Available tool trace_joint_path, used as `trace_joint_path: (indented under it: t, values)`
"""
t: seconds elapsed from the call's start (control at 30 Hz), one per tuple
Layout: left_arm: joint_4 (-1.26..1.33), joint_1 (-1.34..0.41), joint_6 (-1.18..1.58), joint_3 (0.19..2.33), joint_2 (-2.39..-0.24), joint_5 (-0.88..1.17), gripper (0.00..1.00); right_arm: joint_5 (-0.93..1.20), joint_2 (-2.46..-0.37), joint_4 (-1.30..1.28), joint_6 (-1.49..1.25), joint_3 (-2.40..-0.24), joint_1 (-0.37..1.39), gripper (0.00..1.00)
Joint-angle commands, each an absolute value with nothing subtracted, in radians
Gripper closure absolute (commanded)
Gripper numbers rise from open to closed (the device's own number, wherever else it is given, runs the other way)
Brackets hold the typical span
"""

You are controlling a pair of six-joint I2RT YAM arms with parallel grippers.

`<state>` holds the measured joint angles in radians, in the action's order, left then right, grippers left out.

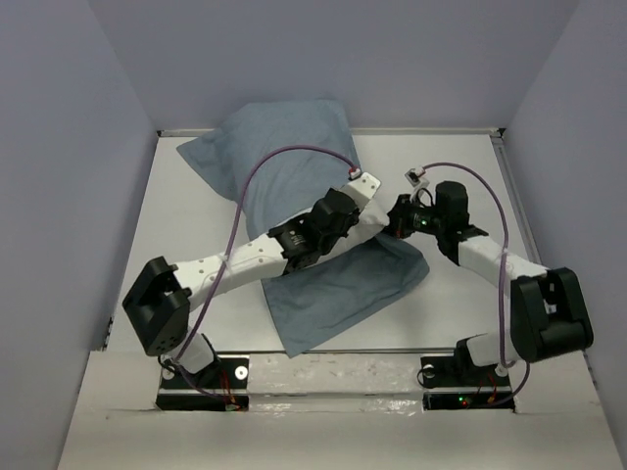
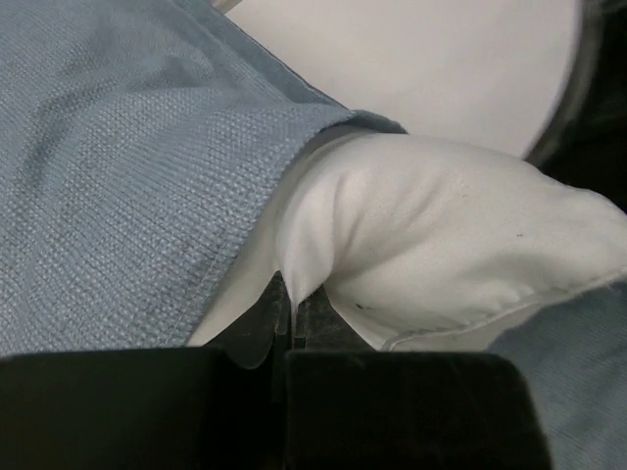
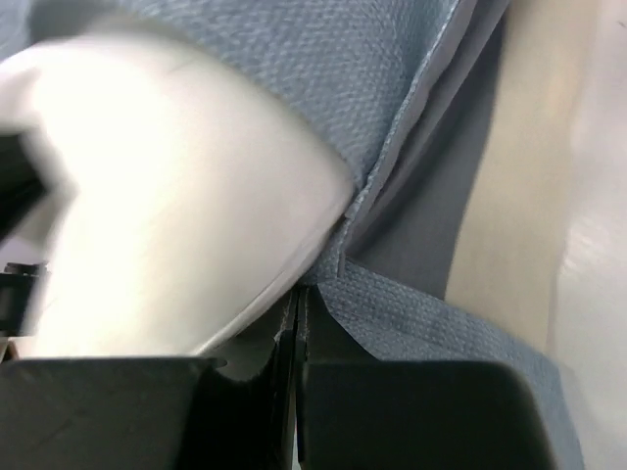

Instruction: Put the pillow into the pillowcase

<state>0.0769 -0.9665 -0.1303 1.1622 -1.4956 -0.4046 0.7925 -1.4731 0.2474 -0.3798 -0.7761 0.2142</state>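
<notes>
The blue-grey pillowcase [image 1: 284, 147] lies diagonally across the table, bulging at the far left. Both arms meet over its right side. My left gripper [image 1: 377, 211] is shut on a pinch of the white pillow [image 2: 441, 235], whose corner sticks out of the pillowcase mouth [image 2: 118, 176]; the jaws [image 2: 291, 299] are pressed together on the white cloth. My right gripper [image 1: 400, 220] is shut on the pillowcase hem [image 3: 411, 304], right beside the white pillow [image 3: 167, 196]. In the top view the white pillow corner shows between the grippers.
White table [image 1: 460, 176] with grey walls on three sides. Both arm bases [image 1: 206, 377] are at the near edge. In the right wrist view, a tan band [image 3: 509, 176] of the background shows at the right.
</notes>
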Motion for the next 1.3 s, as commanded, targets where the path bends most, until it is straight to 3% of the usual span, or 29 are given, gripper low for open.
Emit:
trace_joint_path:
  t: [0.0, 0.33, 0.57, 0.6, 0.63, 0.67, 0.7, 0.8, 0.87, 0.9, 1.0, 1.07, 1.27]
  values:
    - [0.26, -0.925, -0.259, 1.229, -1.62, -0.703, 1.0, 0.732, -1.198, 0.24, -0.46, -0.669, 0.27, 1.0]
    - [0.313, -0.819, -0.178, 1.381, -1.875, -0.853, 1.0, 0.635, -0.779, -0.098, -0.454, -0.678, 0.291, 1.0]
    - [0.305, -0.834, 0.033, 1.362, -1.774, -0.637, 1.0, 0.518, -0.949, -0.048, -0.468, -0.663, 0.291, 1.0]
    - [0.327, -0.844, 0.032, 1.306, -1.703, -0.573, 0.95, 0.484, -0.96, -0.048, -0.469, -0.661, 0.291, 1.0]
    - [0.328, -0.856, 0.032, 1.286, -1.669, -0.521, 0.71, 0.451, -0.978, -0.046, -0.465, -0.663, 0.291, 1.0]
    - [0.318, -0.873, 0.031, 1.267, -1.633, -0.474, 0.58, 0.398, -0.992, -0.045, -0.465, -0.664, 0.291, 1.0]
    - [0.304, -0.915, 0.034, 1.231, -1.559, -0.412, 0.3, 0.381, -1.005, -0.044, -0.465, -0.667, 0.291, 1.0]
    - [0.241, -0.98, 0.051, 1.16, -1.432, -0.278, 0.11, 0.336, -1.04, -0.041, -0.463, -0.681, 0.291, 1.0]
    - [0.227, -1.012, 0.127, 1.059, -1.272, -0.032, 0.06, 0.31, -1.058, -0.041, -0.45, -0.686, 0.291, 0.8]
    - [0.233, -1.014, 0.159, 1.019, -1.214, 0.038, 0.06, 0.308, -1.06, -0.041, -0.445, -0.686, 0.291, 0.56]
    - [0.181, -1.012, 0.277, 0.841, -0.928, 0.036, 0.05, 0.288, -1.065, -0.044, -0.425, -0.683, 0.272, 0.27]
    - [0.109, -1.003, 0.359, 0.793, -0.827, -0.062, 0.06, 0.29, -1.074, -0.044, -0.411, -0.683, 0.272, 0.2]
    - [-0.409, -0.907, 0.722, 0.681, -0.54, -0.567, 0.09, 0.308, -1.155, -0.049, -0.347, -0.67, 0.262, 0.16]
